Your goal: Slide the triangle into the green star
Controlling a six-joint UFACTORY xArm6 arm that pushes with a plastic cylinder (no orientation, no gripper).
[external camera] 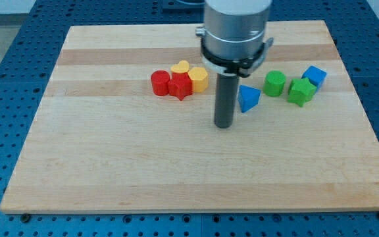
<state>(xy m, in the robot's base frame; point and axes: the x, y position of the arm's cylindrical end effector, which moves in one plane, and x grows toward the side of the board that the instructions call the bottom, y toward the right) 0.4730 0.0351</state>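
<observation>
A blue triangle (248, 98) lies on the wooden board right of centre. A green star (301, 91) lies further to the view's right, with a green cylinder (275, 83) between the two, slightly higher. My tip (224, 124) rests on the board just left of and below the blue triangle, close to it; contact cannot be told. The rod's upper housing hides the board behind it.
A blue cube (315, 76) touches the green star at its upper right. Left of the rod a cluster holds a red cylinder (160, 83), a red star (180, 85), a yellow heart (181, 67) and a yellow hexagon (199, 78). The board's right edge (360, 112) is well away from my tip.
</observation>
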